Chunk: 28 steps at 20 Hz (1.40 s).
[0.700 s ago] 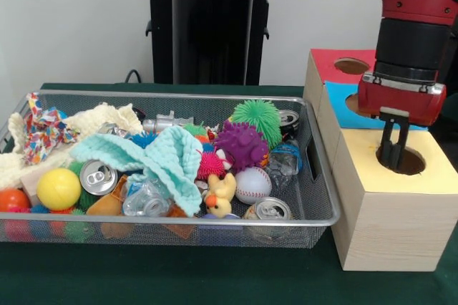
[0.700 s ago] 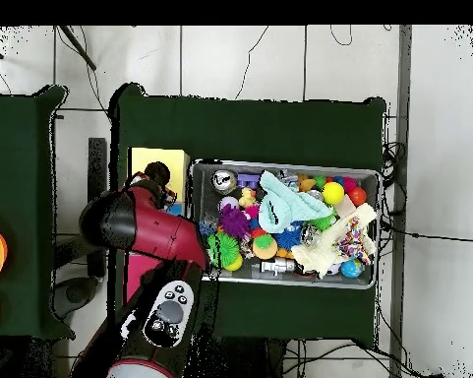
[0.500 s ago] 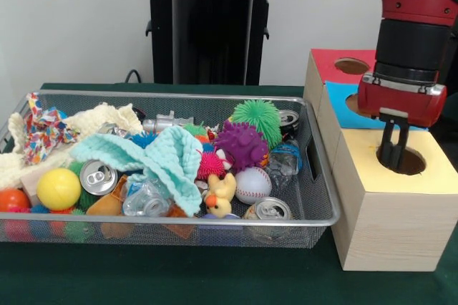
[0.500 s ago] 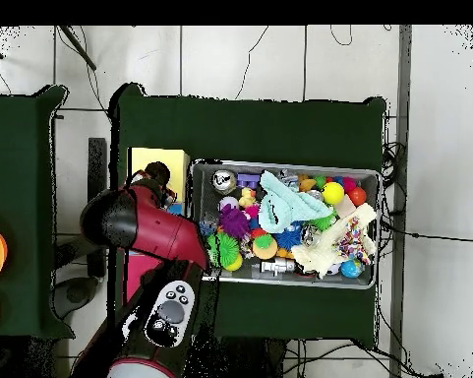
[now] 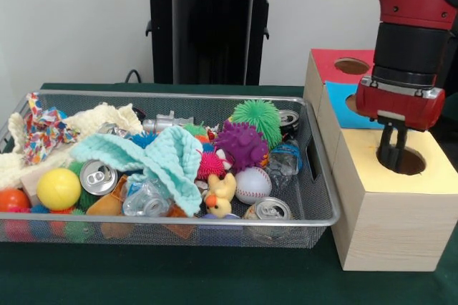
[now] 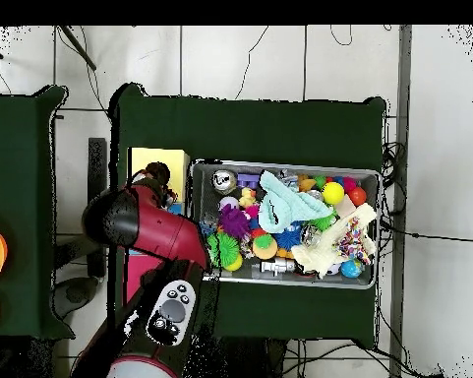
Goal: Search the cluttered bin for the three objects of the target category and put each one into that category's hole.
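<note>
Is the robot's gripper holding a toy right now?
It can't be told. The gripper hangs over the hole in the yellow box, and no toy shows there, but something small could be hidden.

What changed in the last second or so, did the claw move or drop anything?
The claw has lowered slightly, its tips still over the hole in the yellow box. Nothing shows between its fingers, and no release is visible. The bin and its clutter stayed as they were.
</note>
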### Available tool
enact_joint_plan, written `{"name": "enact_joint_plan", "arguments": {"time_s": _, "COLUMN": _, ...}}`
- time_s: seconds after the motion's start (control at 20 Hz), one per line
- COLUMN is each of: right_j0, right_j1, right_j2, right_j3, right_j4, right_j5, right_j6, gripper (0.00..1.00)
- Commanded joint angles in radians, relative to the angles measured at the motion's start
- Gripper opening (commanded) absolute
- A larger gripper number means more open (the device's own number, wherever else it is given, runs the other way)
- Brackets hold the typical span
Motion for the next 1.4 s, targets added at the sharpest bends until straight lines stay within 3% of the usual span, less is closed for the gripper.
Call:
{"name": "enact_joint_plan", "arguments": {"time_s": 0.05, "right_j0": -0.096, "right_j1": -0.112, "right_j2": 0.114, "right_j3": 0.160, "right_j4": -0.072, "right_j5": 0.052, "right_j6": 0.084, "gripper": 0.00}}
{"name": "enact_joint_plan", "arguments": {"time_s": 0.25, "right_j0": -0.164, "right_j1": -0.183, "right_j2": 0.157, "right_j3": 0.209, "right_j4": -0.129, "right_j5": 0.110, "right_j6": 0.003, "gripper": 0.00}}
{"name": "enact_joint_plan", "arguments": {"time_s": 0.7, "right_j0": -0.252, "right_j1": -0.250, "right_j2": 0.226, "right_j3": 0.226, "right_j4": -0.253, "right_j5": 0.142, "right_j6": -0.032, "gripper": 0.00}}
{"name": "enact_joint_plan", "arguments": {"time_s": 0.85, "right_j0": -0.259, "right_j1": -0.242, "right_j2": 0.211, "right_j3": 0.209, "right_j4": -0.328, "right_j5": 0.101, "right_j6": -0.049, "gripper": 0.00}}
{"name": "enact_joint_plan", "arguments": {"time_s": 1.0, "right_j0": -0.319, "right_j1": -0.235, "right_j2": 0.260, "right_j3": 0.216, "right_j4": -0.419, "right_j5": 0.018, "right_j6": -0.080, "gripper": 0.00}}
{"name": "enact_joint_plan", "arguments": {"time_s": 1.25, "right_j0": -0.444, "right_j1": -0.240, "right_j2": 0.355, "right_j3": 0.232, "right_j4": -0.658, "right_j5": -0.129, "right_j6": -0.126, "gripper": 0.00}}
{"name": "enact_joint_plan", "arguments": {"time_s": 1.3, "right_j0": -0.459, "right_j1": -0.240, "right_j2": 0.367, "right_j3": 0.229, "right_j4": -0.708, "right_j5": -0.153, "right_j6": -0.126, "gripper": 1.00}}
{"name": "enact_joint_plan", "arguments": {"time_s": 1.4, "right_j0": -0.500, "right_j1": -0.218, "right_j2": 0.385, "right_j3": 0.215, "right_j4": -0.788, "right_j5": -0.169, "right_j6": -0.146, "gripper": 1.00}}
